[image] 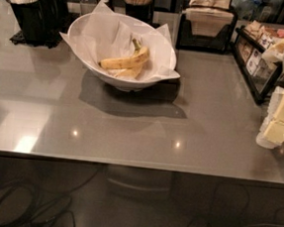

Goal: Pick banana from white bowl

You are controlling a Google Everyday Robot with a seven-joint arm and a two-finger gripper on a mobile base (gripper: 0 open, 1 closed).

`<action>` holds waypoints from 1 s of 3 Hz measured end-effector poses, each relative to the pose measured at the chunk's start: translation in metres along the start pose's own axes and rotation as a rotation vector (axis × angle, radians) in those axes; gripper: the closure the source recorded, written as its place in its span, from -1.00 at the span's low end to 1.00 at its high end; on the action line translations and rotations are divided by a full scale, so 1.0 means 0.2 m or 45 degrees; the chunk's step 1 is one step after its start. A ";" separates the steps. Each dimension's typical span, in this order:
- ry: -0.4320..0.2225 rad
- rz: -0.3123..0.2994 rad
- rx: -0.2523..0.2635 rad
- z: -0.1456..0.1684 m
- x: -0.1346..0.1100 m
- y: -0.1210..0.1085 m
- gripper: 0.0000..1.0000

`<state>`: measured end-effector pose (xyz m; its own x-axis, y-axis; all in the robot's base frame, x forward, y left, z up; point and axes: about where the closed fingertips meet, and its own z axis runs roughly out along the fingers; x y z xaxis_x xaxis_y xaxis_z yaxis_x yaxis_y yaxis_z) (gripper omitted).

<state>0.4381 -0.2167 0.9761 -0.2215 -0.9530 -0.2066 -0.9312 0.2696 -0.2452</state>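
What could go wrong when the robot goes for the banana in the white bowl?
The hand sits at the right edge, away from the white bowl. The banana lies against a paler banana, so it might catch both. The paper liner beneath could get pinched and dragged out too.

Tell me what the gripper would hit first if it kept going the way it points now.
Probably the grey tabletop just below it: the gripper sits at the picture's right edge, tilted down-left. Depth is unclear. The white bowl lies far left.
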 end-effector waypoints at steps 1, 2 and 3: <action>0.000 0.000 0.000 0.00 0.00 0.00 -1.00; -0.028 -0.019 0.008 -0.01 -0.04 -0.03 -1.00; -0.175 -0.064 -0.013 0.01 -0.19 -0.13 -1.00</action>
<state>0.4719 -0.1881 0.9885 -0.1335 -0.9373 -0.3220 -0.9432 0.2199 -0.2492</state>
